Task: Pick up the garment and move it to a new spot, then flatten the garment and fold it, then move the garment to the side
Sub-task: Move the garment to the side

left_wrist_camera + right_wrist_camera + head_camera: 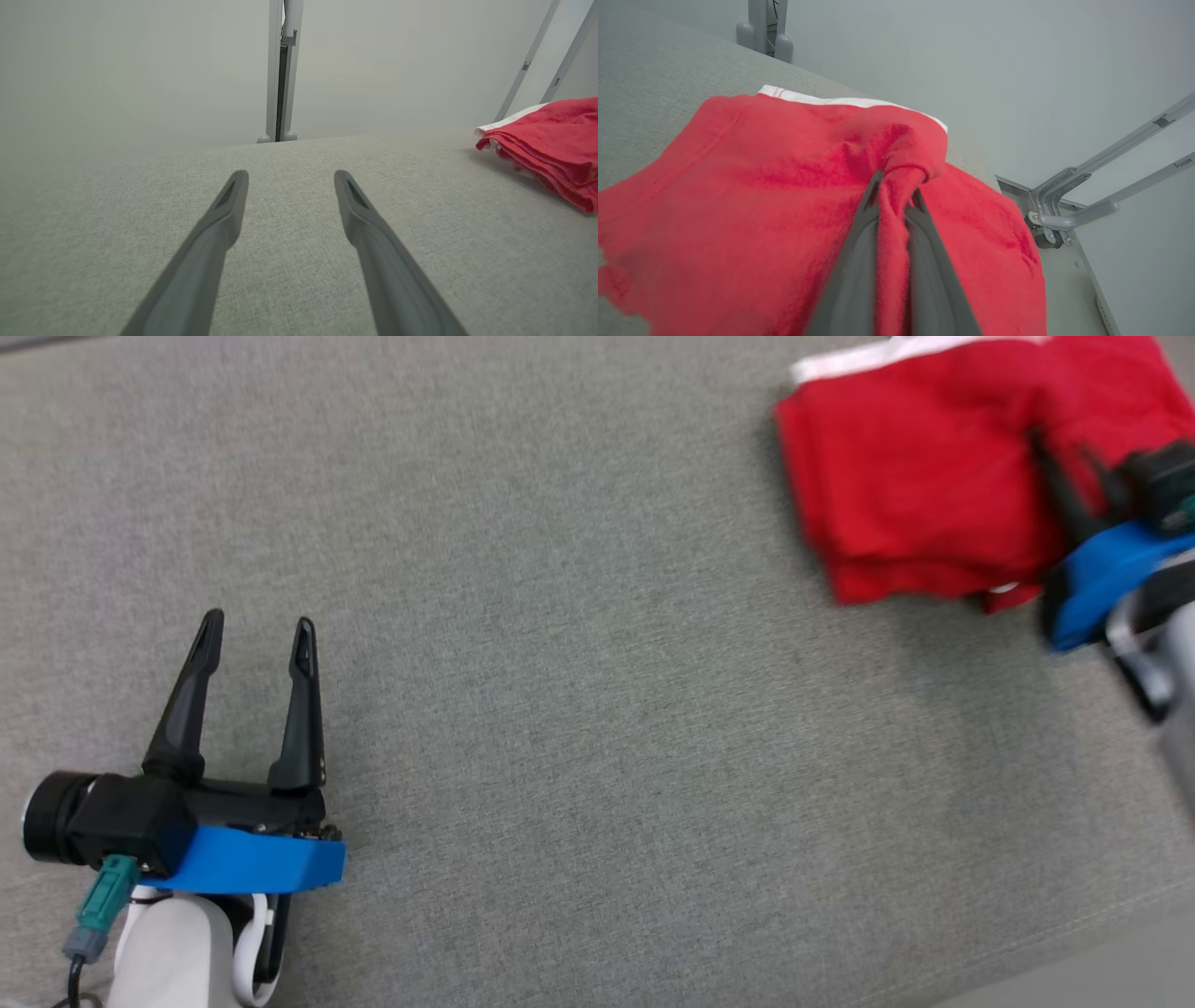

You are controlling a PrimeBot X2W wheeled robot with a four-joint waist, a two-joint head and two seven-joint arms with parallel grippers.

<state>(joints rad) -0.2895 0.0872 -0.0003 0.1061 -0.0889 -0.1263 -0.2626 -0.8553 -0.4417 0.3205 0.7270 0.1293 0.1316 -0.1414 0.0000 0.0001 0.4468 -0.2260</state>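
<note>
**Head view.** The counter (597, 709) is covered in grey woven cloth. The garment (896, 495) lies at the upper right. It is red and folded into a flat stack of several layers. A white band (868, 359) runs along its far edge, so the banded end points away from the robot. The stacked fold edges face the near side and the left. The stack looks wider across the view than it is deep, but the frame cuts off its right end, so the long axis cannot be confirmed here. The right pincer (1059, 445) enters from the right edge, blurred, with its dark fingers over the garment's right part. The left pincer (259, 622) sits at the lower left, well apart from the garment. Its fingers are spread, point up the view and have nothing between them.

**Left wrist view.** Both fingers are wide apart above bare counter and hold nothing. The garment shows at the right edge. Its layered folds face the camera and the white band is at the far end.

**Right wrist view.** The fingers are nearly together and pinch a bunched ridge of red cloth that rises between them. The rest of the garment spreads to both sides and towards the camera. The white band lies straight across the far edge, near the counter's far border. A grey post (763, 28) stands beyond the counter, and metal frame legs (1087, 205) are at the right.
</note>
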